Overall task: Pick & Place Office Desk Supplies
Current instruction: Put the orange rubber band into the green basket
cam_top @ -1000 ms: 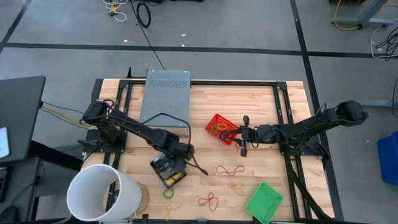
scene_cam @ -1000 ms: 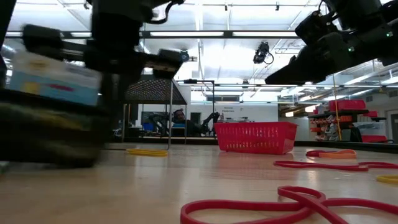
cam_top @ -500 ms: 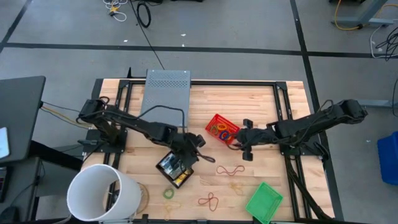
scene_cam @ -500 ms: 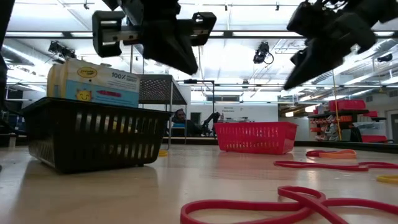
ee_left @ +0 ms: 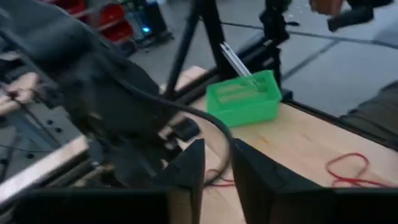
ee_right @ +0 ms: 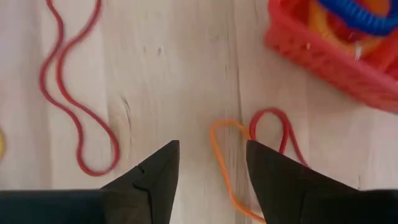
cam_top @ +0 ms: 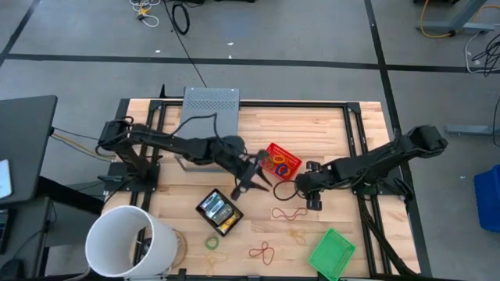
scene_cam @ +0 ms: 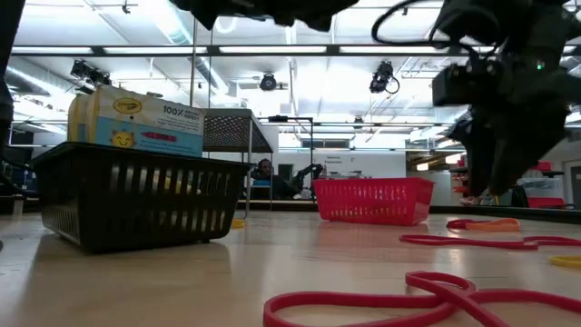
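A black basket (cam_top: 219,211) near the table's front holds yellow-and-blue crayon boxes (scene_cam: 136,118) that stick up above its rim. My left gripper (cam_top: 253,180) hovers to its far right, close to the red basket (cam_top: 279,161), fingers slightly open (ee_left: 216,165) and nothing between them. My right gripper (cam_top: 311,187) points down at the table just near of the red basket, open (ee_right: 211,155) above an orange rubber band (ee_right: 224,168) and a small red one (ee_right: 273,124). A long red band (ee_right: 74,106) lies beside them.
The red basket (ee_right: 336,43) holds blue and orange bands. A green basket (cam_top: 330,251) sits at the front right and a big white bucket (cam_top: 129,242) at the front left. More bands (cam_top: 262,251) lie loose on the wood near the front edge.
My left gripper has risen off the black basket, where the crayon boxes stay, and swung toward the far right, tipping from downward to nearly level. My right gripper has drawn back from the red basket toward the near edge and tipped down at the table.
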Robot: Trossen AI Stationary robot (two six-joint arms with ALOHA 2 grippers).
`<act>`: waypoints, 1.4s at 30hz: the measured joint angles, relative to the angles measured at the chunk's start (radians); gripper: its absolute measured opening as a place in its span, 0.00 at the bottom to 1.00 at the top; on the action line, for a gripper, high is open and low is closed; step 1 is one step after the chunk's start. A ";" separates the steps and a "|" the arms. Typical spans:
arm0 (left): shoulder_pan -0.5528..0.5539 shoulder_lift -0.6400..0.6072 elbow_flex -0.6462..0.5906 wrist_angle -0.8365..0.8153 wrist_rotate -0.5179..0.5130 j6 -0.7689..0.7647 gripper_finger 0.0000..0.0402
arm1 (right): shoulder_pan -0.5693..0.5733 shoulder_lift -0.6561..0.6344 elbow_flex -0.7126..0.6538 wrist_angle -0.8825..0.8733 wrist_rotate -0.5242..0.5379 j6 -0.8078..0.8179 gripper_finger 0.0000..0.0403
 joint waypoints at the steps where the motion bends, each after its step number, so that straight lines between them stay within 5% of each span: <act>1: 0.013 -0.005 -0.002 0.028 0.002 -0.006 0.23 | 0.000 0.011 0.000 0.005 0.000 0.000 0.48; 10: 0.143 -0.029 -0.002 0.455 0.070 -0.271 0.32 | 0.007 0.042 0.000 0.016 -0.007 0.004 0.48; 18: 0.192 -0.026 -0.021 0.529 0.112 -0.351 0.32 | 0.007 0.041 0.000 0.016 -0.007 0.010 0.48; 29: 0.204 -0.050 -0.501 1.247 -0.196 -0.388 0.32 | 0.007 0.041 0.000 0.009 -0.016 -0.001 0.48; 34: 0.210 -0.133 -0.623 1.145 -0.288 -0.328 0.32 | 0.005 0.041 0.000 -0.033 -0.039 -0.001 0.48; 42: 0.211 -0.203 -0.657 0.940 -0.294 -0.249 0.32 | -0.026 0.069 0.001 -0.053 -0.041 -0.006 0.48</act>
